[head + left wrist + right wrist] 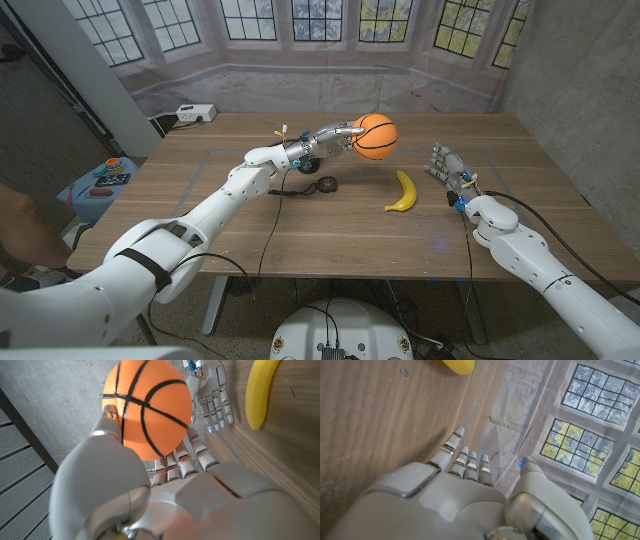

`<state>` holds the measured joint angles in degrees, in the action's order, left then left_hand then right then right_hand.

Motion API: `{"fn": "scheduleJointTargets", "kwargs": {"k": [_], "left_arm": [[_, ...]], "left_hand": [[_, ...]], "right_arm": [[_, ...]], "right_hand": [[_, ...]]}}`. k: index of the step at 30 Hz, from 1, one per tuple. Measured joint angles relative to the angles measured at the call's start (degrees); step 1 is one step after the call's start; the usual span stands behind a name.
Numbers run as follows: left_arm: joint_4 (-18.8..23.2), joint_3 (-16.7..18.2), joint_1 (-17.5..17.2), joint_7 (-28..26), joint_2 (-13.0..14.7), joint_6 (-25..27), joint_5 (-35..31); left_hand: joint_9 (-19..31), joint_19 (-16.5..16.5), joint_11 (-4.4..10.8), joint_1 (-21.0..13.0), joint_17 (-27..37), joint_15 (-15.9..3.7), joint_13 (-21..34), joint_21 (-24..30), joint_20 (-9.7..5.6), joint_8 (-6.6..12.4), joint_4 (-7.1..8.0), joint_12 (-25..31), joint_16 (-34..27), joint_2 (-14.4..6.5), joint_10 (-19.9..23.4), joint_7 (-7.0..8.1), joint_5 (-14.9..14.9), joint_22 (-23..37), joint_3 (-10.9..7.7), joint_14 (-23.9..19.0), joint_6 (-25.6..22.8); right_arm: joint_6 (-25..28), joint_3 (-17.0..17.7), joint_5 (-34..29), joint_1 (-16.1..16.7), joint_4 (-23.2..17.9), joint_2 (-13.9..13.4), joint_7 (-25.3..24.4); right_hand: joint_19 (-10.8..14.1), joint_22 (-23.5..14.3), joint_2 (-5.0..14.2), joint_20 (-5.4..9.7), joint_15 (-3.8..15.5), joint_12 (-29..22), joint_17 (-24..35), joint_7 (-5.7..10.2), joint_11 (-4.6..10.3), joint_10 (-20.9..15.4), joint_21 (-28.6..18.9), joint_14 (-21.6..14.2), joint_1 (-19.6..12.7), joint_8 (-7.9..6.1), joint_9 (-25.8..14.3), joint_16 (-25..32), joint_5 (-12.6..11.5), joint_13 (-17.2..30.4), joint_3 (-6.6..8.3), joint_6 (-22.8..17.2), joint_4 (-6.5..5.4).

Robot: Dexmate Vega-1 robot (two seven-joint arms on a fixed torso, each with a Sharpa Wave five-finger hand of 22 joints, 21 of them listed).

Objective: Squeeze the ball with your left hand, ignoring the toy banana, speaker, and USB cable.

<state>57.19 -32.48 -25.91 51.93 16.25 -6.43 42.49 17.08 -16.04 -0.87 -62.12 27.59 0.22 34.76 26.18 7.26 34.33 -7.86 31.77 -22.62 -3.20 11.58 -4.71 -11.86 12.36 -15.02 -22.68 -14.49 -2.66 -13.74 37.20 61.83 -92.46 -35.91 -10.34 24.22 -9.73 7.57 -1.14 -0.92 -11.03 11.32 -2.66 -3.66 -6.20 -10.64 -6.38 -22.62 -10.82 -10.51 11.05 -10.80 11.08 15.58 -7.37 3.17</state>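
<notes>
An orange ball with black basketball lines (376,136) is held up above the table's far middle by my left hand (333,138). In the left wrist view the thumb and fingers of the left hand (165,495) wrap around the ball (147,407). My right hand (448,166) stands at the right side of the table with its fingers straight and apart, holding nothing; the same right hand (465,490) sits next to the wood in its wrist view, and the right hand (212,397) also appears beyond the ball.
A yellow toy banana (403,192) lies between the hands, right of centre. A small black speaker (326,185) with a black cable (268,225) sits under my left forearm. A white power strip (195,113) lies at the far left corner.
</notes>
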Motion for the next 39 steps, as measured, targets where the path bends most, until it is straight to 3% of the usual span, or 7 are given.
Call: {"fn": "scheduleJointTargets", "kwargs": {"k": [8, 9, 17, 27, 39], "left_arm": [[1.4, 0.2, -1.4, -0.5, 0.2, 0.9, 0.9], [1.7, 0.3, -1.7, -0.6, 0.3, 1.1, 1.1], [2.8, 0.9, -3.2, -1.4, 0.7, 2.1, 2.2], [3.1, 1.5, -4.3, -2.0, 0.8, 3.2, 3.7], [0.5, 2.0, -3.9, -0.5, -0.4, 4.4, 5.0]], "left_hand": [[-0.8, 1.2, -1.28, 0.1, -0.4, 1.22, -0.8, 0.0, 0.42, -2.09, 0.15, -1.5, 1.1, -0.6, -2.1, -0.12, -0.3, -0.1, -0.15, 1.6, 2.9], [-0.9, 1.3, -1.27, -0.9, -0.5, 1.22, -0.8, 0.0, 0.52, -2.18, 0.15, -1.8, 1.4, -1.6, -2.1, -0.11, -0.3, -0.1, -0.15, 1.6, 3.0], [-1.4, 1.6, -1.61, -0.5, -0.8, 1.44, -1.3, 0.0, 0.82, -3.10, 0.26, -2.6, 2.0, -2.2, -3.1, 0.00, -0.3, -0.1, -0.03, 2.5, 4.1], [-1.8, 1.6, -1.99, 0.3, -1.2, 1.53, -1.8, 0.0, 0.82, -3.83, 0.38, -3.0, 2.4, -1.6, -3.4, 0.00, -0.3, -0.1, 0.10, 2.6, 4.3], [-2.2, 2.7, -2.85, 1.5, -1.6, 2.36, -2.4, 0.0, 1.43, -4.95, 0.37, -4.1, 3.3, -1.5, -4.3, -0.53, -0.3, -0.1, 0.10, 3.4, 5.4]], "right_arm": [[0.5, 0.1, 0.1, 0.3, -0.5, -0.4, 0.0], [0.7, 0.1, 0.1, 0.3, -0.5, -0.4, 0.1], [1.3, -0.5, 0.2, -0.7, -0.1, -0.5, 0.8], [2.0, -1.2, 0.3, -1.9, 1.1, -0.4, 1.6], [2.9, -1.5, 0.5, -2.4, 1.3, -0.5, 1.7]], "right_hand": [[0.0, 0.0, 0.00, 0.00, 0.00, 0.0, 0.0, 0.00, 0.00, 0.0, 0.0, 0.0, 0.0, 0.00, 0.0, 0.0, 0.0, 0.0, 0.00, 0.0, 0.00], [0.0, 0.0, 0.00, 0.00, 0.00, 0.0, 0.0, 0.00, 0.00, 0.0, 0.0, 0.0, 0.0, 0.00, 0.0, 0.0, 0.0, 0.0, 0.00, 0.0, 0.00], [0.0, 0.0, 0.00, 0.00, 0.00, 0.0, 0.0, 0.00, 0.00, 0.0, 0.0, 0.0, 0.0, 0.00, 0.0, 0.0, 0.0, 0.0, 0.15, 0.0, 0.15], [0.0, 0.0, 0.00, 0.00, 0.00, 0.0, 0.0, 0.00, 0.00, 0.0, 0.0, 0.0, 0.0, 0.00, 0.0, 0.0, 0.0, 0.0, 0.16, 0.0, 0.16], [0.0, 0.0, 0.22, -0.03, 0.00, 0.0, 0.0, 0.00, 0.00, 0.0, 0.0, 0.0, 0.2, 0.00, 0.0, 0.0, 0.0, 0.0, 0.15, 0.0, 0.15]]}}
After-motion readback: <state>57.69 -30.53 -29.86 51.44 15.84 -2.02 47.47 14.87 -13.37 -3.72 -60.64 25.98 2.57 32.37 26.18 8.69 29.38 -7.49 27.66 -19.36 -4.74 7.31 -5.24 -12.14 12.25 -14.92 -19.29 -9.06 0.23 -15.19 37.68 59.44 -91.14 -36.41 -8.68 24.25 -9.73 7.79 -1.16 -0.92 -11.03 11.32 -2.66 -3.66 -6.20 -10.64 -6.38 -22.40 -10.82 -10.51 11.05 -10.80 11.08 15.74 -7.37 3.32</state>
